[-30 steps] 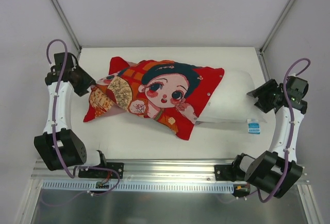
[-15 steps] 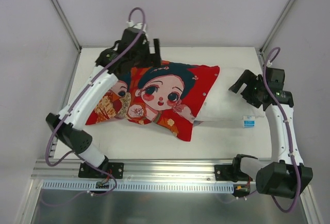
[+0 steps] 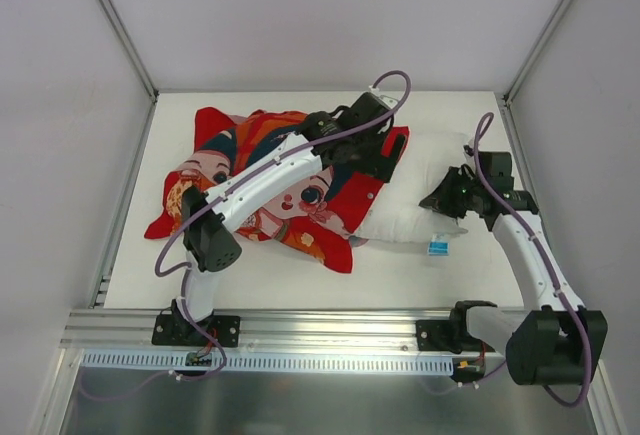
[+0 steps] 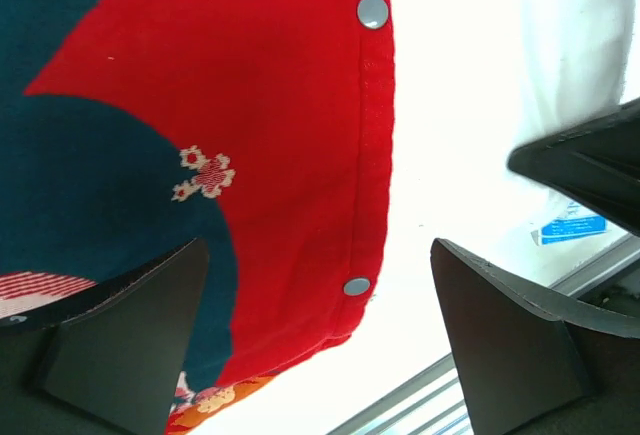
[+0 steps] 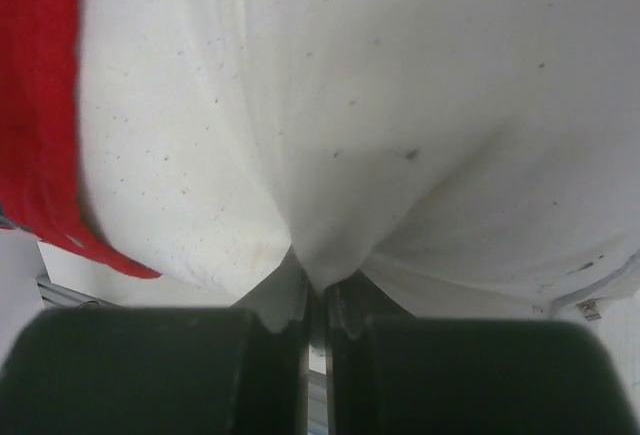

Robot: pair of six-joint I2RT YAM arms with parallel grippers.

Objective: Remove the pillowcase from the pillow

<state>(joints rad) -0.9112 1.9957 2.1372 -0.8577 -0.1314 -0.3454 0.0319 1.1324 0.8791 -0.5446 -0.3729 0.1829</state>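
Note:
The red pillowcase (image 3: 230, 135) with its cartoon face lies across the table's left and middle. The white pillow (image 3: 410, 220) sticks out of its right end, a small blue tag (image 3: 437, 248) at the near edge. My left gripper (image 3: 385, 160) hovers open over the case's open hem. In the left wrist view the red hem with metal snaps (image 4: 365, 145) runs between the wide-apart fingers (image 4: 130, 335), with white pillow (image 4: 460, 105) beyond. My right gripper (image 3: 438, 202) is shut on a pinched fold of the pillow (image 5: 400, 105). Red pillowcase (image 5: 45, 105) shows at that view's left edge.
The white tabletop (image 3: 400, 275) ends in an aluminium rail (image 3: 320, 327) at the near edge, where both arm bases are bolted. White enclosure walls stand on the left, right and far sides. The left arm stretches diagonally over the pillowcase.
The left arm swung from the pillowcase's left part across to its open right hem, jaws open. The right gripper moved in and shut on the pillow. The case has bunched toward the left.

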